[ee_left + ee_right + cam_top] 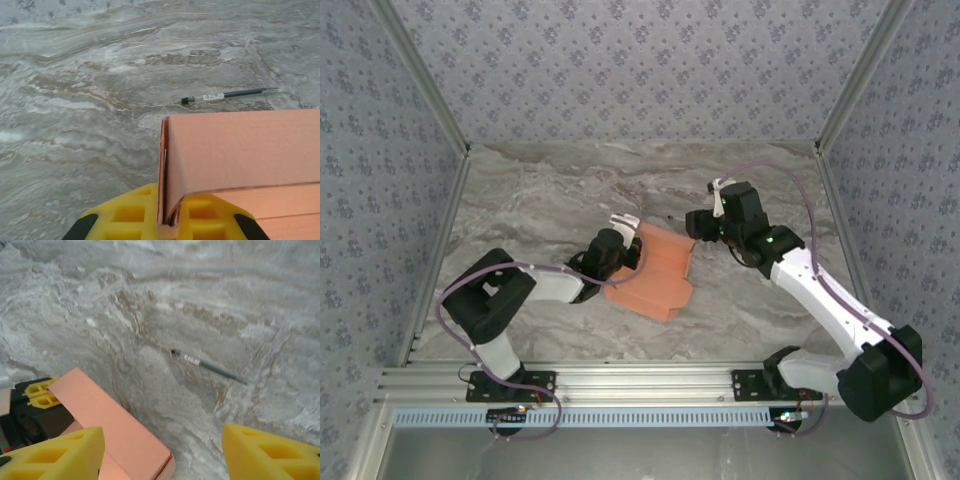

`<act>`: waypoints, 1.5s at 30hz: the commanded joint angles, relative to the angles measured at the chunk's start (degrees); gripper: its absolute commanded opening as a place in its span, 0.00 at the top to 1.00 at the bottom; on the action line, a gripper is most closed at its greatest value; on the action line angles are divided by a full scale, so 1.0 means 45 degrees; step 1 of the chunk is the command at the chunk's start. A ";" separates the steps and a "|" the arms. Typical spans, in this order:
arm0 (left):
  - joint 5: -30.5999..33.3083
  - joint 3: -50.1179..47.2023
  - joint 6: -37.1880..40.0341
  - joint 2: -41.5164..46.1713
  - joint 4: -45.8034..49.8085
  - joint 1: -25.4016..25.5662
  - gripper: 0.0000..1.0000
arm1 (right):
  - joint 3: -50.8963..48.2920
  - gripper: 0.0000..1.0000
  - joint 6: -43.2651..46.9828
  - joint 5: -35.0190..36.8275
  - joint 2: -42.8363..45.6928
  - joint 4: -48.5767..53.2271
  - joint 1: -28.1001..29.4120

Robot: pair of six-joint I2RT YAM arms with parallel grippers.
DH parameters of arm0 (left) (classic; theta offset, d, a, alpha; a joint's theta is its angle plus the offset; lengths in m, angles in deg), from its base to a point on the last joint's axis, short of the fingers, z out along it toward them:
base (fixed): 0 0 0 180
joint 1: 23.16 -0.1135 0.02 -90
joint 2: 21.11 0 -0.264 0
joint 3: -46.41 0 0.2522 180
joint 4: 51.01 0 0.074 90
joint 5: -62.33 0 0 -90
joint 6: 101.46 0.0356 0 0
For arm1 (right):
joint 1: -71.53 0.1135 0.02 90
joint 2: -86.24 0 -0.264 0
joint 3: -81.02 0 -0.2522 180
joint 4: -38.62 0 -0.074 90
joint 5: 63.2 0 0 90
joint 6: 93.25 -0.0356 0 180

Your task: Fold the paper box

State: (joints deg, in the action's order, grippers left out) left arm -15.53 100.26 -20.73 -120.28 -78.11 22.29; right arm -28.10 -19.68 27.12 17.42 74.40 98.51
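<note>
I'm working on a grey marble-patterned table (570,190), closed in by patterned walls (620,70) on the far side and both flanks, with a metal rail (640,385) along the near edge where the arms are bolted. There is plenty of bare table beyond the work and out to the left. To the right, the right arm itself takes up the room.

The paper box (655,272) sits near the middle of the table, partly folded, with one panel standing up. My left gripper (623,240) is at its left side. In the left wrist view, the left gripper (167,222) is clenched on the upright edge of the paper box (240,150), with the thin card pinched between the yellow fingers (130,212).

My right gripper (705,222) is at the box's far right corner. In the right wrist view, the right gripper (162,455) is released, with the fingers (270,450) spread wide. The paper box (110,425) lies low between them, close by the left-hand one and apart from the other.

I count one box, two grippers and one pen (227,94). The pen lies loose on the marble just beyond the box.
</note>
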 commanded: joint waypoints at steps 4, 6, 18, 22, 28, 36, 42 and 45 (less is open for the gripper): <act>-0.0234 -0.0423 0.0868 -0.0931 -0.2837 0.0410 0.95 | -0.0801 0.37 -0.0016 -0.2982 -0.1055 -0.0320 -0.1176; -0.0234 -0.0420 0.0891 -0.1128 -0.3025 0.0466 0.95 | -0.0891 0.38 -0.0061 -0.3263 -0.1527 -0.0428 -0.1308; -0.0152 -0.0472 0.0963 -0.1844 -0.3446 0.0535 0.92 | -0.1666 0.43 0.0016 -0.3811 -0.2868 -0.1183 -0.1191; -0.0215 -0.0511 0.0966 -0.2001 -0.3573 0.0529 0.91 | -0.1868 0.45 0.0100 -0.3526 -0.3037 -0.1173 -0.0965; -0.0241 -0.0639 0.1118 -0.2040 -0.3691 0.0526 0.90 | -0.2215 0.46 0.0227 -0.2748 -0.3065 -0.1086 -0.0614; -0.0256 -0.1036 0.0955 -0.2487 -0.4329 0.0532 0.89 | -0.2551 0.49 0.0705 -0.0852 -0.3116 -0.0821 0.0342; -0.0169 -0.1136 0.1084 -0.2386 -0.4396 0.0520 0.89 | -0.2296 0.49 0.0857 -0.0662 -0.2732 -0.0839 0.0527; -0.0181 -0.1064 0.1085 -0.2263 -0.4271 0.0537 0.89 | -0.1757 0.47 0.0857 -0.0921 -0.2392 -0.0756 0.0525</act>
State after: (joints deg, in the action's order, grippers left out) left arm -14.35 96.20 -16.80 -129.97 -99.25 24.11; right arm -36.62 -17.49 22.39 6.97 65.16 100.08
